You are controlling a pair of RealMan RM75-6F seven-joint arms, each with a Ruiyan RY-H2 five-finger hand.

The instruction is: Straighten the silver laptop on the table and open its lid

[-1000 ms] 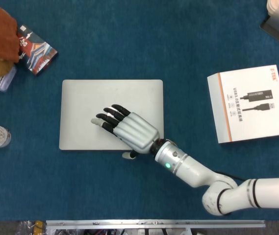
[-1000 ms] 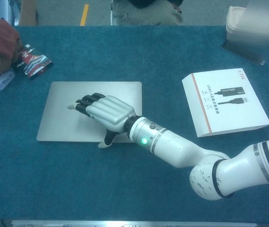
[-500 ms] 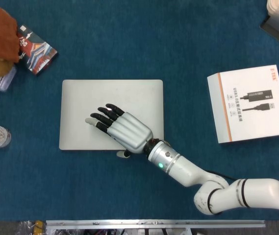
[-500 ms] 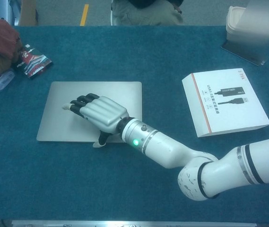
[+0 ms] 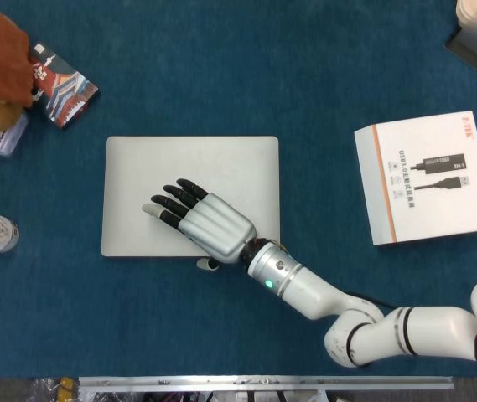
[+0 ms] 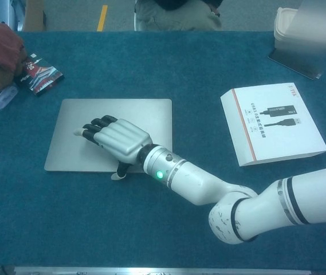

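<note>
Silver laptop (image 5: 191, 180), a flat rectangular metal slab with its lid closed, lies on the blue felt tabletop (image 5: 305, 75) near the middle, its edges running about square to the near edge of the tabletop. The right hand (image 5: 200, 224) rests palm down on the lid, fingers (image 5: 167, 201) stretched out and a little apart, gripping nothing; its thumb hangs just off the near edge of the laptop. The lid looks stiff, smooth and slippery, so it probably slides under a flat palm rather than lifting. The best hold is likely the thin front lip, with the base pinned against tipping. Whether the thumb has caught that lip is too small to make out, and the hinge side cannot be told. The left hand shows in neither view.
</note>
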